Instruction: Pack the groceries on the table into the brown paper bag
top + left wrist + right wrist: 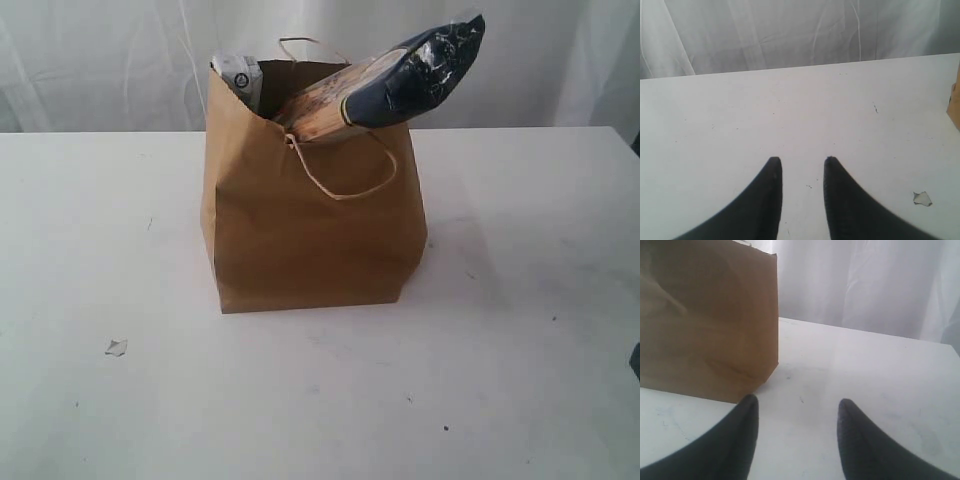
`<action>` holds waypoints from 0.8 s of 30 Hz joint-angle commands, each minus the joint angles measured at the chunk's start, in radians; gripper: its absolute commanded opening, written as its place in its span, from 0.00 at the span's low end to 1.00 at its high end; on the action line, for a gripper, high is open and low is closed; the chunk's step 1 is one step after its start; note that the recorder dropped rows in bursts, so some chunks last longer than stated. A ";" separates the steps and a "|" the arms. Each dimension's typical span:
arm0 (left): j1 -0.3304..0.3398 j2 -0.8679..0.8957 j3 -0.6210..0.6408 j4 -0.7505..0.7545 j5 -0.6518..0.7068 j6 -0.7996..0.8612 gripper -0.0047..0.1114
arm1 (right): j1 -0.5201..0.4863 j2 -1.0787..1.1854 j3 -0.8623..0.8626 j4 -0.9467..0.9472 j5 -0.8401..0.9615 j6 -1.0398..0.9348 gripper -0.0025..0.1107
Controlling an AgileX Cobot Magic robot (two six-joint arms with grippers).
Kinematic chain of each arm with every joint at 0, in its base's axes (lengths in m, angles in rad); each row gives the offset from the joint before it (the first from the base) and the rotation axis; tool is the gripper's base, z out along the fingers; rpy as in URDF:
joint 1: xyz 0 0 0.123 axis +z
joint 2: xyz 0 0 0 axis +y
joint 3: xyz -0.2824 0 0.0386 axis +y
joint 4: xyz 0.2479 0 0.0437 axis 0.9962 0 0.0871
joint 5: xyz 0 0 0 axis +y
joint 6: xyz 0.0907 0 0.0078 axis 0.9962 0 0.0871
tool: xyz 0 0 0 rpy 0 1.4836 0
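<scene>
Plainly, the brown paper bag (310, 240) stands upright at the centre of the exterior frame on the table (520, 350). The long navy-tan packet (400, 80) pokes out of its mouth and slants toward the upper right, tan end down inside, navy end well above the rim. Judge the packet light, soft and crinkly, with a glossy film that could slip. If you want it seated deeper, take it across the navy end and press down gently, because the bag's thin creased paper will likely buckle or tip under a sideways shove. One loop handle (345, 175) droops over the front face.

Your left gripper (801, 160) has its jaws parted with nothing between them, over bare tabletop. Your right gripper (797, 401) is likewise parted and empty, near the bag's side and apart from it.

A pale pack (240, 75) shows at the upper left of the mouth, but you cannot tell what it is. The bag's walls hide anything else inside, and only dark bits of your right arm show at the right edge of the exterior frame. A small scrap (117, 347) lies at the lower left
</scene>
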 commanded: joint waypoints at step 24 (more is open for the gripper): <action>0.004 -0.005 0.002 -0.008 0.000 -0.002 0.34 | -0.114 -0.006 0.005 -0.028 0.000 -0.007 0.43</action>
